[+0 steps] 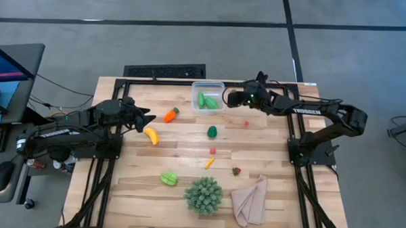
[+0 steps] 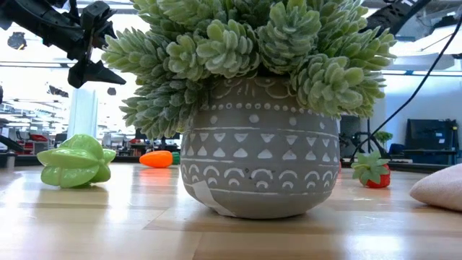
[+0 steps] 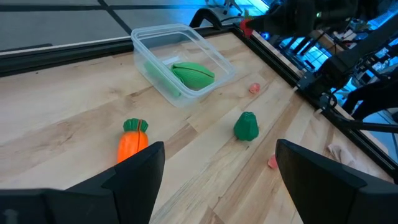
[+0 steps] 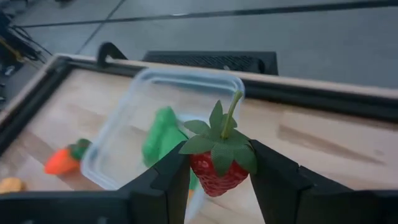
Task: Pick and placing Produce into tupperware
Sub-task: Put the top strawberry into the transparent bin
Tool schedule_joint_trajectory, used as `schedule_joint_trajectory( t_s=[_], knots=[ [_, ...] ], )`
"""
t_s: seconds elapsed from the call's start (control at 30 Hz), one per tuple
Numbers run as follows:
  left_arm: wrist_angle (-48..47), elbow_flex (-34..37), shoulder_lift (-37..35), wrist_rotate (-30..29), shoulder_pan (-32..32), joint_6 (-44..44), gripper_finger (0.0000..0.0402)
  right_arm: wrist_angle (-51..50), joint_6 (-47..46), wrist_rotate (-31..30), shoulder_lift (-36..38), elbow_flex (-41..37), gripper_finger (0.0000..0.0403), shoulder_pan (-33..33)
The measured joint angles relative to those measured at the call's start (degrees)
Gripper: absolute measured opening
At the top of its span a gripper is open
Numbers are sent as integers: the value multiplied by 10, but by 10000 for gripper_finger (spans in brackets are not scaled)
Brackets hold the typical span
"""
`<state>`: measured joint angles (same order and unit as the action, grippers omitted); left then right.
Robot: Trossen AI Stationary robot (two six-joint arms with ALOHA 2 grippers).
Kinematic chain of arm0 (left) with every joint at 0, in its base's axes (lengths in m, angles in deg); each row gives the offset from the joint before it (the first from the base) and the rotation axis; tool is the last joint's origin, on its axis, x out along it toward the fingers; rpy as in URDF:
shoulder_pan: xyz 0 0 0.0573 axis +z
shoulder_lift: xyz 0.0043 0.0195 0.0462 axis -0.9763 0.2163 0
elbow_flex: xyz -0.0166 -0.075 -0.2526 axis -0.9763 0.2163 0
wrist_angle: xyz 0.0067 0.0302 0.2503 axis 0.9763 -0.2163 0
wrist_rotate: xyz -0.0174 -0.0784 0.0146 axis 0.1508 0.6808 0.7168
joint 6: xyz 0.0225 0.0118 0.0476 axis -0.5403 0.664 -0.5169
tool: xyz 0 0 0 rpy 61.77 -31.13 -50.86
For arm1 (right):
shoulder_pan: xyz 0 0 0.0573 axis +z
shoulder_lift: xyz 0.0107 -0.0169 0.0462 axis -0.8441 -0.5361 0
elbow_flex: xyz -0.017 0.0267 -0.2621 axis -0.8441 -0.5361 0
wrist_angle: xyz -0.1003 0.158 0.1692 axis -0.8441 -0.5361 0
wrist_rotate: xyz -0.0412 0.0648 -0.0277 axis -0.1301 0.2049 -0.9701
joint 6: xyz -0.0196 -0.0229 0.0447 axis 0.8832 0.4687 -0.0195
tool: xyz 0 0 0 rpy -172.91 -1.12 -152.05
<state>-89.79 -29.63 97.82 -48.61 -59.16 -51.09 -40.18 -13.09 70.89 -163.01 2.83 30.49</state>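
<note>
The clear tupperware (image 1: 208, 96) sits near the table's far edge with green pieces inside (image 4: 163, 134). My right gripper (image 1: 230, 99) hovers just right of it, shut on a red strawberry (image 4: 214, 168). My left gripper (image 1: 146, 119) is open above the table between the orange carrot (image 1: 170, 115) and the yellow banana (image 1: 151, 136); its fingers (image 3: 140, 165) touch nothing. A green pepper (image 1: 212, 131), small red berries (image 1: 246, 122), a second strawberry (image 1: 236, 171) and a green starfruit (image 1: 169, 178) lie loose on the wood. My right gripper pinches the strawberry's red body (image 4: 211, 177) between its two fingers, coming from the table's right. The green leafy cap and stem (image 4: 225, 127) stand up above the fingers. The fruit is lifted clear, beside the tupperware's right rim (image 4: 239, 84).
A spiky green plant in a grey patterned pot (image 1: 203, 194) stands by the near edge and fills the low view. A beige cloth (image 1: 251, 200) lies to its right. A small orange piece (image 1: 209, 163) and a pink one (image 1: 212, 150) lie mid-table.
</note>
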Motion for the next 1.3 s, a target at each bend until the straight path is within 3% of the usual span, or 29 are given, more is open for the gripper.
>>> schedule_joint_trajectory(
  t_s=[0.3, 1.3],
  knots=[
    [0, 0, 0, -1, 0, -2, 297, 1, 18, 12, 0, 35, 139, 8],
    [0, 0, 0, -17, 0, -8, 297, 18, 16, 11, -9, 36, 142, 46]
  ],
)
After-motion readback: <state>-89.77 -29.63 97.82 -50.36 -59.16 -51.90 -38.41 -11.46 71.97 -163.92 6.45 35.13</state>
